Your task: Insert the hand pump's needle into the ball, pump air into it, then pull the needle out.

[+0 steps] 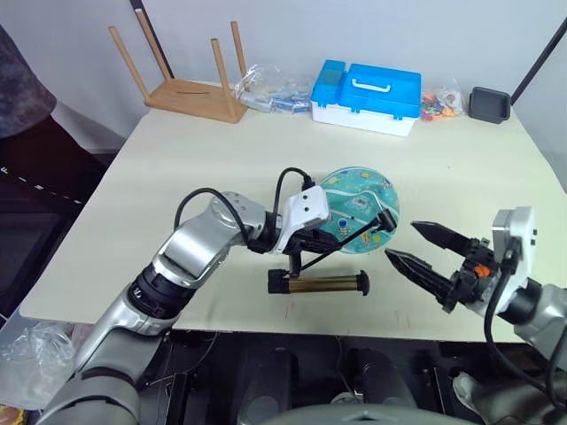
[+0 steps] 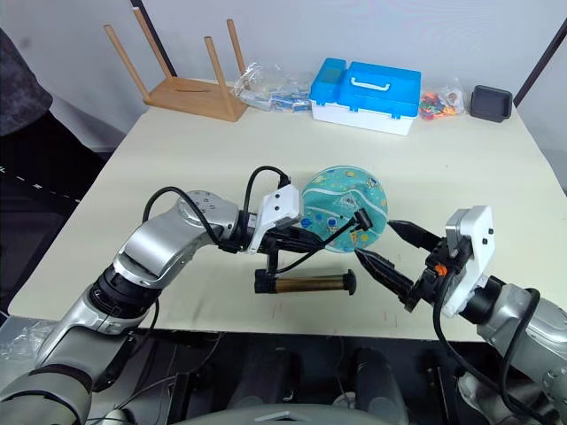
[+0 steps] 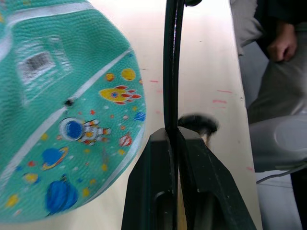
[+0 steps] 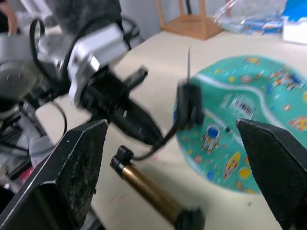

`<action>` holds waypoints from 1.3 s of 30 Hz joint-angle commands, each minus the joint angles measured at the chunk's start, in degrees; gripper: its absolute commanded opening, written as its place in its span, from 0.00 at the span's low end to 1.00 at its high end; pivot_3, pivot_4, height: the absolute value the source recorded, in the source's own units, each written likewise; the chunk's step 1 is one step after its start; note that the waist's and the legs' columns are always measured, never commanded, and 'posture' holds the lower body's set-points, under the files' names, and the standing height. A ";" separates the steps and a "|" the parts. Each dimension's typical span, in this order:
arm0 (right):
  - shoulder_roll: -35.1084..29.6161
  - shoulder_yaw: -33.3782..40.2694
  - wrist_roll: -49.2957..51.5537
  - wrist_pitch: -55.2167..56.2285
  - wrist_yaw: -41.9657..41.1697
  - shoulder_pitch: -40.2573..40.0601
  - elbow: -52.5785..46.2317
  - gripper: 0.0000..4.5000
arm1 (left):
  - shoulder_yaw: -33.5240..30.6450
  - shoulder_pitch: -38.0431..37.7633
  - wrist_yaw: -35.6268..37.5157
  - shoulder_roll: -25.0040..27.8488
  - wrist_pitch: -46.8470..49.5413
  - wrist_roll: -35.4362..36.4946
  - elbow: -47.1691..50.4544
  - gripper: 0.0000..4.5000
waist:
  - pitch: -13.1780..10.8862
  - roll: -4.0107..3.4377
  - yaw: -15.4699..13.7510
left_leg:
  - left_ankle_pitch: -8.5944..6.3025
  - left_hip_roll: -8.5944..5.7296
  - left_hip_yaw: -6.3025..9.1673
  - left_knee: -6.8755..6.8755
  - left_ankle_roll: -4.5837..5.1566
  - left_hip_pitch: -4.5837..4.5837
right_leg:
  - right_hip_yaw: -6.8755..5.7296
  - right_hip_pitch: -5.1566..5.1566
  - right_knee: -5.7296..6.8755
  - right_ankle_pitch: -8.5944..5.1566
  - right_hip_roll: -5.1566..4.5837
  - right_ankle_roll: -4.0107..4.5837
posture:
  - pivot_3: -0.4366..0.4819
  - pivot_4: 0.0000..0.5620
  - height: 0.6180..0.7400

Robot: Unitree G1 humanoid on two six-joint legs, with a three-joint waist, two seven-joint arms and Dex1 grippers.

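Two grippers work near the ball [image 1: 359, 200], which lies flattened on the table [image 1: 177, 159] just beyond the hand pump [image 1: 319, 283]. The left gripper [image 1: 312, 245] is closed on the pump's thin black hose [image 3: 171, 72], lifting it beside the ball while the amber pump body lies on the table. The needle [image 4: 188, 60] points upward from its black fitting over the ball's near edge. The right gripper [image 1: 409, 243] hovers to the right of the ball with its fingers spread wide, holding nothing. Behind the ball, a blue-and-white case [image 1: 368, 96] sits shut, contents hidden, and a small black tray [image 1: 489, 104] sits right of it.
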State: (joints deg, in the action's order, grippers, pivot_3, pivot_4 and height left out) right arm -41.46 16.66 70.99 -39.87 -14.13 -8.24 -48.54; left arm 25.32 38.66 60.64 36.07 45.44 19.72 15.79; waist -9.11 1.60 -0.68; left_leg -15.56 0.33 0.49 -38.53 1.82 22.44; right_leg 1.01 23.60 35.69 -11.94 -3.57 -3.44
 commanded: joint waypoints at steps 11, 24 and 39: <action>1.93 -6.27 0.24 -0.02 5.58 7.92 1.63 0.64 | -0.62 1.34 2.17 -1.42 -1.54 -0.32 0.02 0.00 | 0.00 0.00 -0.05 | -0.01 0.01 -0.02 0.00 0.02 0.03 | 0.02 0.03 -0.01 0.05 0.01 0.07 | 0.48 0.27 1.00; 1.79 -6.63 0.69 0.05 5.95 5.48 1.44 0.64 | -1.01 0.87 2.01 -1.54 -1.12 -0.03 0.68 0.00 | 0.00 0.00 -0.08 | -0.04 0.01 -0.17 0.00 0.07 -0.03 | 0.17 0.05 0.01 0.06 0.01 0.07 | 0.48 0.27 1.00; 4.19 -6.71 1.27 1.11 6.26 4.49 1.91 0.64 | -0.92 0.46 2.30 -1.37 -1.68 -0.09 0.91 0.00 | 0.00 0.00 -0.06 | -0.03 0.09 0.09 0.00 0.06 0.02 | -0.10 0.03 0.07 0.04 0.17 0.11 | 0.48 0.27 1.00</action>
State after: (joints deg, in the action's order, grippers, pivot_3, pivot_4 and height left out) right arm -37.63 8.97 71.17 -39.85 -8.07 -4.18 -46.06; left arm 25.36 38.59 62.39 34.66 44.66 19.34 14.95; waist -9.11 1.60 -0.74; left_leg -15.59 0.43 0.59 -38.53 1.88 22.46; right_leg 0.92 23.63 35.76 -11.89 -3.40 -3.33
